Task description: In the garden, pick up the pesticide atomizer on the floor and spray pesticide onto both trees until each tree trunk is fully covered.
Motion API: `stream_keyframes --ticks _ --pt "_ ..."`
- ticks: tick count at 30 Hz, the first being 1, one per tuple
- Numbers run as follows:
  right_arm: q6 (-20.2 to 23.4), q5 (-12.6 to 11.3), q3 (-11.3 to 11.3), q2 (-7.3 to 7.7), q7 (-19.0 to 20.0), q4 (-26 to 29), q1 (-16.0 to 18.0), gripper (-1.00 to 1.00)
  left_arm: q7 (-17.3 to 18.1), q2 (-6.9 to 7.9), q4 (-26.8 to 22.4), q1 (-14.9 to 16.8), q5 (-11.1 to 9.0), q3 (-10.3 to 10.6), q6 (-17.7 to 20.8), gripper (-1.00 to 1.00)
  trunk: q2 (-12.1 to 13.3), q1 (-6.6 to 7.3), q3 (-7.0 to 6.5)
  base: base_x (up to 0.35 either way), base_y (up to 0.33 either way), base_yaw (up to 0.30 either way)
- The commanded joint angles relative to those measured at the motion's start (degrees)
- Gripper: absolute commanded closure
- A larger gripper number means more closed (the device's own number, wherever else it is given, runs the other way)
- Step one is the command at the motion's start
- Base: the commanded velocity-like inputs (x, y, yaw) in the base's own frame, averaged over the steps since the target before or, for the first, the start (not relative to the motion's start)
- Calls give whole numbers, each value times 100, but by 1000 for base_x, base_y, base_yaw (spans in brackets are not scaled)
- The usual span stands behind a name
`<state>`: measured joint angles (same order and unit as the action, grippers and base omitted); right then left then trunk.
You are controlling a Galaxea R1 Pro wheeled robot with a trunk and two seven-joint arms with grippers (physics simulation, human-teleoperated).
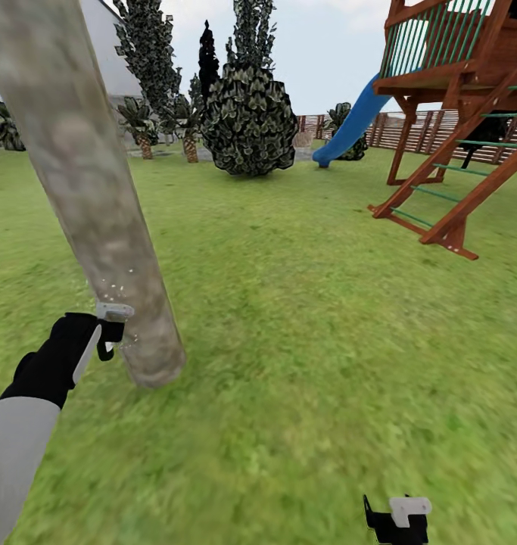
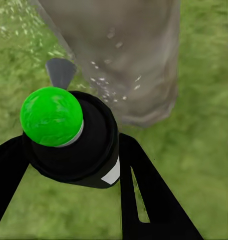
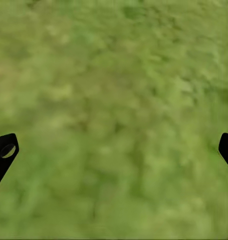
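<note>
One tree trunk (image 1: 99, 197), thick, pale and mottled, leans up from the grass floor (image 1: 303, 363) at the left of the head view. My left gripper (image 1: 105, 338) is right beside its base, shut on the pesticide atomizer (image 1: 114, 311). The left wrist view shows the atomizer (image 2: 73, 145) as a black body with a green ball top, my gripper (image 2: 76, 167) clamped around it, its grey nozzle (image 2: 60, 72) facing the trunk (image 2: 119, 55). White droplets speckle the bark. My right gripper (image 1: 398, 518) hangs low and open over grass (image 3: 114, 100), holding nothing.
A wooden play tower (image 1: 455, 113) with a blue slide (image 1: 349, 125) stands at the right. A dense dark bush (image 1: 249, 121), cypresses and short palms (image 1: 188, 136) stand at the back before a slatted fence (image 1: 409, 129). Open lawn lies between.
</note>
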<state>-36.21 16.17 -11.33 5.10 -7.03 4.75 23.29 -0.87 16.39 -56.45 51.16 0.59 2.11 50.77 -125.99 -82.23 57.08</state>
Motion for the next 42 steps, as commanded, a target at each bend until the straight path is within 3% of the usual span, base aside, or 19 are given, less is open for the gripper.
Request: stream_keyframes --ticks 1,2,3,5,7,10,13,16,19,21,25,31,42 --pt "0 0 0 0 0 -1 0 -100 -5 -15 6 0 3 10 -6 100 0 0 0 233 -192 0" --pt "0 0 -1 0 0 -1 0 -100 -7 -44 9 -1 3 20 -11 100 0 0 0 235 -190 0" --pt "0 0 0 0 0 0 0 -100 -9 -331 13 3 -2 31 -13 100 0 0 0 236 -189 0" --pt "0 0 1 0 0 0 0 -100 -9 -466 17 7 -5 35 -14 100 0 0 0 236 -188 0" --pt "0 -5 0 0 0 0 0 -100 -14 -433 24 3 2 15 -10 100 0 0 0 236 -188 0" --pt "0 -7 -1 -5 0 0 0 -100 -68 -113 91 -6 26 -45 -7 100 0 0 0 140 -200 24" --pt "0 -5 -1 -8 0 0 0 -100 -145 -3 177 -105 31 -86 -6 100 0 0 0 22 -106 211" --pt "0 -2 3 -8 0 0 0 -100 -467 -116 259 -164 -7 -55 -21 100 0 0 0 2 -10 272" --pt "0 -4 6 -9 0 0 0 -100 -558 -555 342 -267 25 -53 -64 100 0 0 0 0 -1 277" --pt "0 -7 5 -9 0 0 0 -100 -562 -630 323 -272 28 -79 -74 100 0 0 0 0 0 278" --pt "0 -4 8 -9 0 0 0 -100 -556 -525 350 -294 36 -157 -91 100 0 0 0 0 0 278" --pt "0 -4 -1 -2 0 0 0 -100 -554 -736 354 -439 28 -153 -101 100 0 0 0 97 -160 92" --pt "0 0 0 -8 0 0 0 -100 -554 -666 354 -458 37 -169 -94 100 0 0 0 67 -256 1"
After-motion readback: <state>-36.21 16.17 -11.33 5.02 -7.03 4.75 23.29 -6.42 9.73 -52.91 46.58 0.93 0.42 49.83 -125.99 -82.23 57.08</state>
